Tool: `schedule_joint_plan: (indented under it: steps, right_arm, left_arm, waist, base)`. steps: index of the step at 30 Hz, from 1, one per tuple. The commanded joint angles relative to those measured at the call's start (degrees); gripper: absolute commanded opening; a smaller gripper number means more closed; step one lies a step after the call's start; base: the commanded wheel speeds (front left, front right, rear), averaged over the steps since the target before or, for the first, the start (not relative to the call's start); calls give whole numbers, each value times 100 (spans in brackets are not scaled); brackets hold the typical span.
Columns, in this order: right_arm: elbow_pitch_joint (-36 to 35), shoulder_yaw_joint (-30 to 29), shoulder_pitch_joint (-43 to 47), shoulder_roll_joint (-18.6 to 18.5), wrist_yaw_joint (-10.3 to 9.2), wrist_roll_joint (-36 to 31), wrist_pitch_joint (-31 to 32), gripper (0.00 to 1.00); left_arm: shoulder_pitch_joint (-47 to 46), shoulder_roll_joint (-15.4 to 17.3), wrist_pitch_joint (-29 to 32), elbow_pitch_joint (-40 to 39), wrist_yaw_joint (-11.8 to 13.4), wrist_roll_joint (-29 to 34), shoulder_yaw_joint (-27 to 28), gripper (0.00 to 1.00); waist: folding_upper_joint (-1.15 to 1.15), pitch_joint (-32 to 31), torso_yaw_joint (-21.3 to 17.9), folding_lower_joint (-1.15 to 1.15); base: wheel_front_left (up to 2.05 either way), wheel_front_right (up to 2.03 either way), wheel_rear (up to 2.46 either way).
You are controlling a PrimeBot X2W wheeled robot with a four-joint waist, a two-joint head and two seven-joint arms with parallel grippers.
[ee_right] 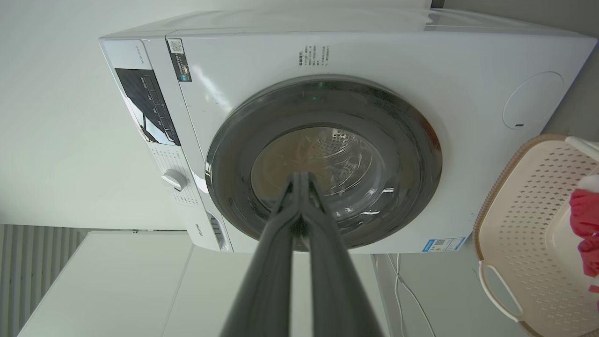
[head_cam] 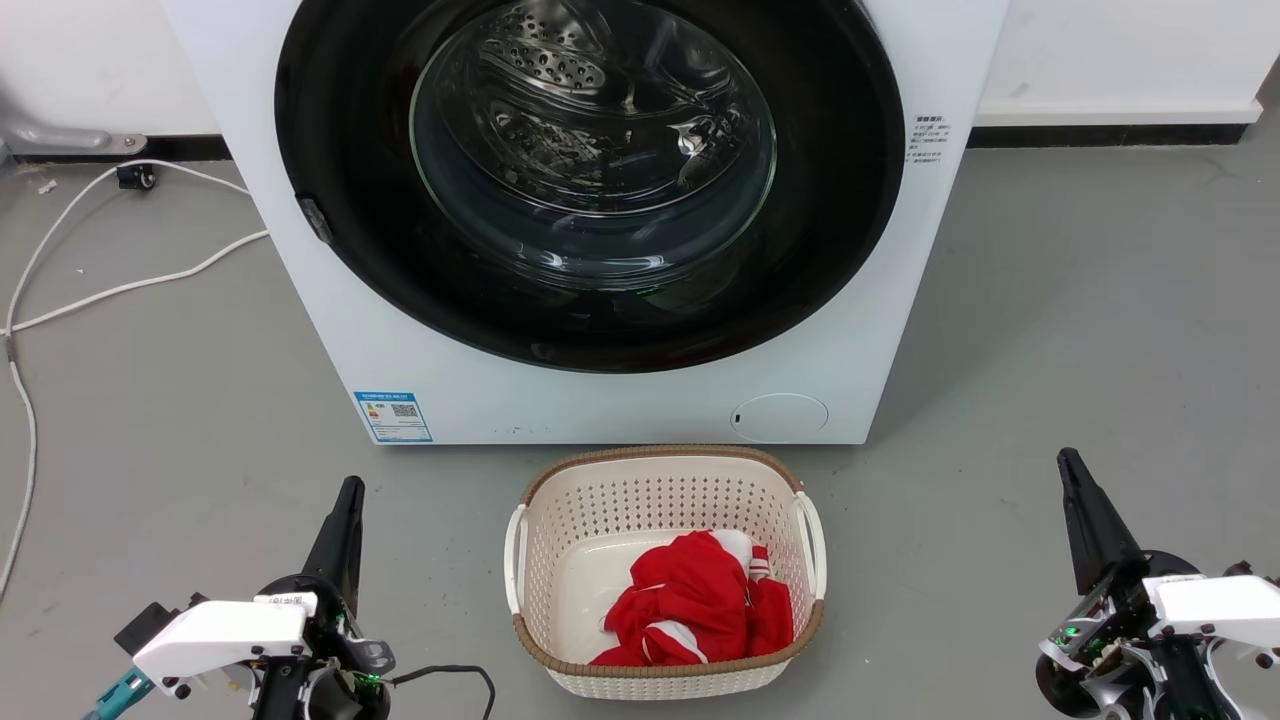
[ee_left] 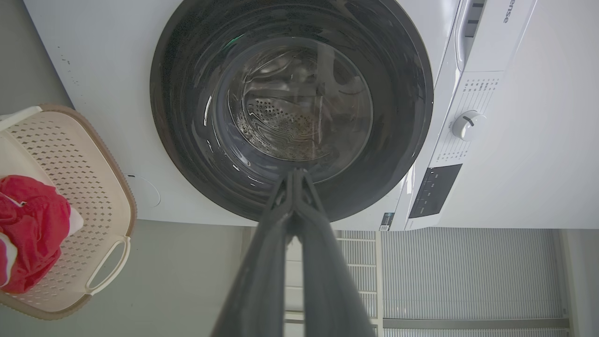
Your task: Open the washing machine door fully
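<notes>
**Door closed, both grippers low in front of the machine**

The washing machine door (head_cam: 590, 170) is closed and lies flat against the white front of the washing machine (head_cam: 330, 330). It is round, glossy and black, with a clear glass bowl in its centre. Through the glass the steel drum with its small holes is visible. A small dark handle (head_cam: 313, 218) sits on the door's edge, on the robot's left side.

The left gripper (head_cam: 350, 495) is low at the left of the head view, above the grey floor (head_cam: 1050, 330) and well apart from the door. Its two dark fingers are pressed together and hold nothing. The right gripper (head_cam: 1073, 472) is low at the right, also well apart from the door, with its fingers together and nothing between them. In each wrist view the closed fingertips point toward the door's glass.

Between the two grippers, just in front of the machine, a cream basket (head_cam: 665, 462) stands on the floor with a red cloth (head_cam: 700, 600) inside. A white cable (head_cam: 100, 290) runs along the floor at the left. On the machine's lower front there are a blue label (head_cam: 393, 416) and a round flap (head_cam: 779, 417).
</notes>
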Motion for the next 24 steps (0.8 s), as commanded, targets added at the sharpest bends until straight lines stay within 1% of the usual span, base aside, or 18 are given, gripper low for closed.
schedule_joint_plan:
  steps: [1, 9, 10, 12, 19, 24]
  right_arm:
    - [12, -15, -68, 17, 0, -42, 18, 0]
    - [12, -31, -70, 25, 0, -51, 31, 0]
    - [0, -17, 0, 17, 0, -21, 19, 100]
    - [102, -3, 77, 35, 0, -15, 21, 100]
    - [-74, 89, 132, 42, 0, -142, -179, 100]
    - [-210, 80, 166, 48, 0, -351, -312, 100]
  left_arm:
    - [-44, -2, 29, 3, -18, 15, 14, 0]
    - [-44, -7, 37, 4, -18, 12, 21, 0]
    - [-2, -6, 3, -2, 0, 16, 4, 100]
    - [71, -30, -7, 99, 4, 16, -3, 100]
    - [74, -30, -143, -83, 3, 50, -182, 100]
    - [71, -10, -330, -198, 2, 191, -278, 100]
  waist:
    - [0, 0, 0, 0]
    - [0, 0, 0, 0]
    - [0, 0, 0, 0]
    - [0, 0, 0, 0]
    - [0, 5, 2, 0]
    - [0, 4, 5, 0]
  base:
    - [0, 0, 0]
    - [0, 0, 0]
    - [0, 0, 0]
    - [0, 0, 0]
    - [0, 0, 0]
    - [0, 0, 0]
